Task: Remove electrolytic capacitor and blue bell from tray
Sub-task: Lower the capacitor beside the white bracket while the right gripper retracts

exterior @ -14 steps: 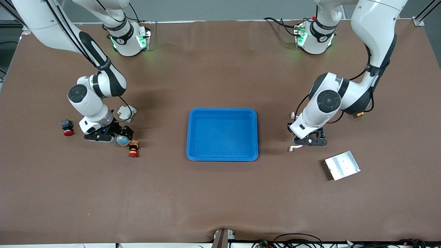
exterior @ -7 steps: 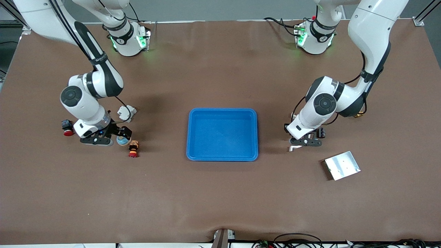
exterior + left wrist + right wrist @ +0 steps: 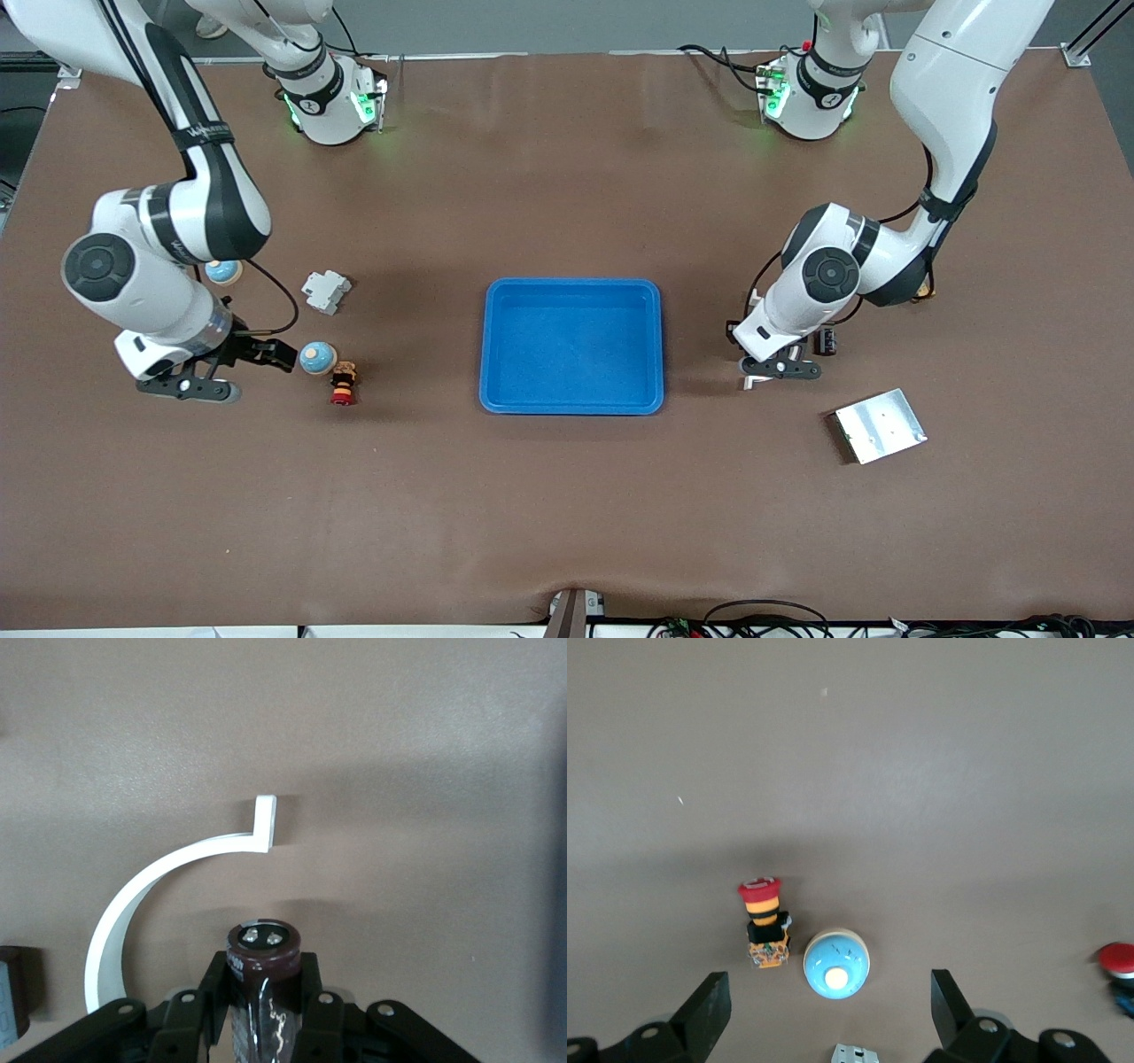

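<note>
A blue bell (image 3: 316, 357) with a cream button sits on the table toward the right arm's end; it also shows in the right wrist view (image 3: 836, 964). My right gripper (image 3: 226, 372) is open and empty, up over the table beside this bell (image 3: 828, 990). A second blue bell (image 3: 221, 270) peeks out by the right arm. My left gripper (image 3: 784, 365) is shut on a dark brown capacitor (image 3: 263, 983), terminals up, low over the table (image 3: 263, 970). The held capacitor is hidden in the front view. A blue tray (image 3: 571, 283) lies at the table's middle.
A red-capped push button (image 3: 343, 384) stands beside the bell (image 3: 764, 921). A white breaker block (image 3: 326, 291), a white curved strip (image 3: 159, 868), a dark cylinder (image 3: 826, 339), a metal plate (image 3: 880, 425) and another red button (image 3: 1118, 958) lie around.
My right arm has drawn away from the bell toward its end of the table, uncovering the second bell and hiding the red button. My left gripper has shifted slightly toward the tray.
</note>
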You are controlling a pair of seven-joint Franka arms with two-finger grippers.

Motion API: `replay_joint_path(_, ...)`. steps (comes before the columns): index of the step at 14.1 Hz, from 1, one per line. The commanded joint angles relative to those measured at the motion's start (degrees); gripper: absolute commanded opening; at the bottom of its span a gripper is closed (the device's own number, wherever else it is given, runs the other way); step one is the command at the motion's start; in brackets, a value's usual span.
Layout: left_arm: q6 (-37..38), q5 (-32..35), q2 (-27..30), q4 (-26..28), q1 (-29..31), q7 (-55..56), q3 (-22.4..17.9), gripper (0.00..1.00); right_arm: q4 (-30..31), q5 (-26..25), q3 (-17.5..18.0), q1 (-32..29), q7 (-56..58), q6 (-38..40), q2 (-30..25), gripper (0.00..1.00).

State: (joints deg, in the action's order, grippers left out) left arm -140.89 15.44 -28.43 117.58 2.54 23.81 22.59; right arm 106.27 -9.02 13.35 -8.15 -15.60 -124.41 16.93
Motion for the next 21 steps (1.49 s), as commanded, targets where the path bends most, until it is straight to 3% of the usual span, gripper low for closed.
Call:
replay_joint_path(1,-1.4,0.7,-1.4,-0.5,0.6,0.9,0.6,0.13,-6.4,0.5,0.4,-0.3,2.2,5.4,0.7,1.00)
replay_joint_path(9,-3.1,1.1,-3.1,-0.8,0.6,1.4,0.5,0.14,-17.7,0.4,-0.1,-1.0,7.1,17.0,0.5,1.00)
replay_joint_path(14,-3.9,1.3,-3.4,-0.8,0.7,1.5,0.5,0.20,-25.3,0.1,-0.3,-0.9,11.2,25.3,0.5,1.00)
replay_joint_path(16,-3.9,1.4,-3.4,-0.8,0.7,0.7,0.4,0.36,-25.5,0.2,-3.4,2.3,12.4,28.8,-0.5,1.00)
replay_joint_path(18,-3.9,1.4,-3.3,-0.8,0.8,0.7,0.4,0.61,-25.7,0.9,-10.3,8.3,12.5,29.1,-1.7,1.00)
replay_joint_path(21,-3.9,1.3,-3.3,-0.9,0.8,1.2,0.4,0.85,-25.8,1.0,-11.2,9.3,12.5,29.3,-3.1,1.00)
